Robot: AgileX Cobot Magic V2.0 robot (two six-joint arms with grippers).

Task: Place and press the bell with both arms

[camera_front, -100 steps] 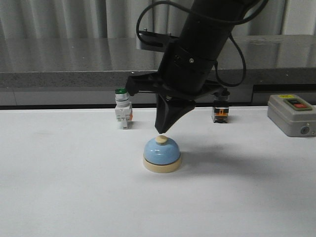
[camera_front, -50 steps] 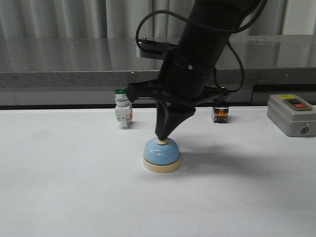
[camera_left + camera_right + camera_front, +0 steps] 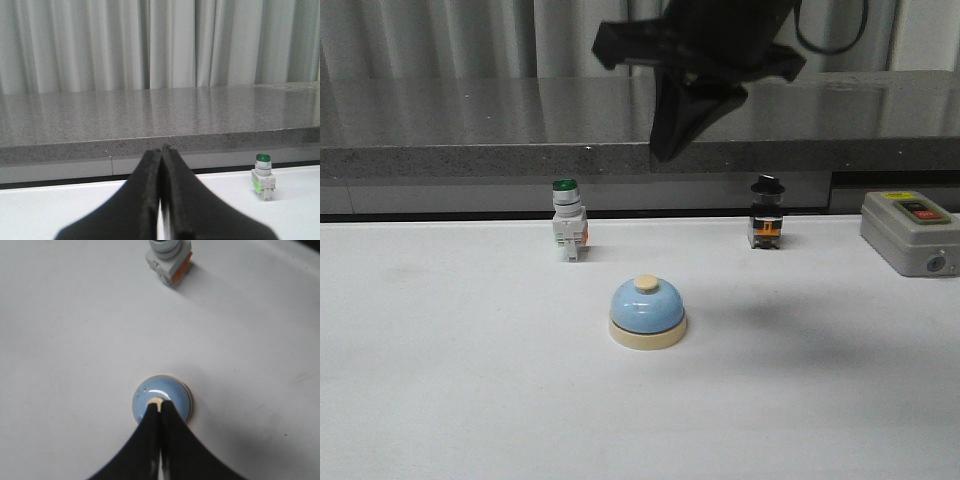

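The light-blue bell [image 3: 648, 312] with cream base and cream button stands alone on the white table [image 3: 470, 380], near its middle. My right gripper [image 3: 665, 152] hangs shut and empty well above it, tips pointing down and apart from the button. In the right wrist view the shut tips [image 3: 159, 402] line up over the bell [image 3: 141, 401], hiding part of the button. My left gripper [image 3: 161, 148] shows only in the left wrist view, shut and empty, low over the table and pointing toward the back ledge. The bell is out of that view.
A green-capped white switch [image 3: 568, 232] stands behind the bell to the left, also in the left wrist view [image 3: 263, 176] and the right wrist view [image 3: 169, 257]. A black-capped switch [image 3: 766, 225] stands at back right. A grey button box [image 3: 912, 232] sits far right. A grey stone ledge [image 3: 470, 150] runs along the back.
My right gripper came down onto the bell's button, then rose straight up well clear of it. The bell has not moved.
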